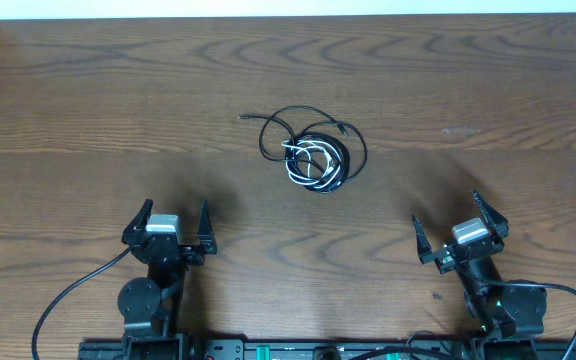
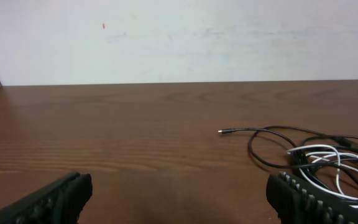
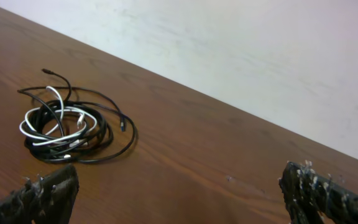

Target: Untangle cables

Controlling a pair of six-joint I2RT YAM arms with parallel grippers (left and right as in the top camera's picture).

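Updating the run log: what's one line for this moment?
stage: not started | cables: tangled heap, untouched | left gripper: open, empty | right gripper: open, empty

Soft, even light is falling on the table (image 1: 88, 100) from above, and the wood is giving back only a weak sheen. Faint, blurred shadows are lying just ahead of the left gripper (image 1: 176, 208) and the right gripper (image 1: 446, 206). In the wrist views the near fingers (image 2: 48, 199) are looking dark and slightly unsharp, while the wall (image 2: 229, 37) far ahead is glowing pale.
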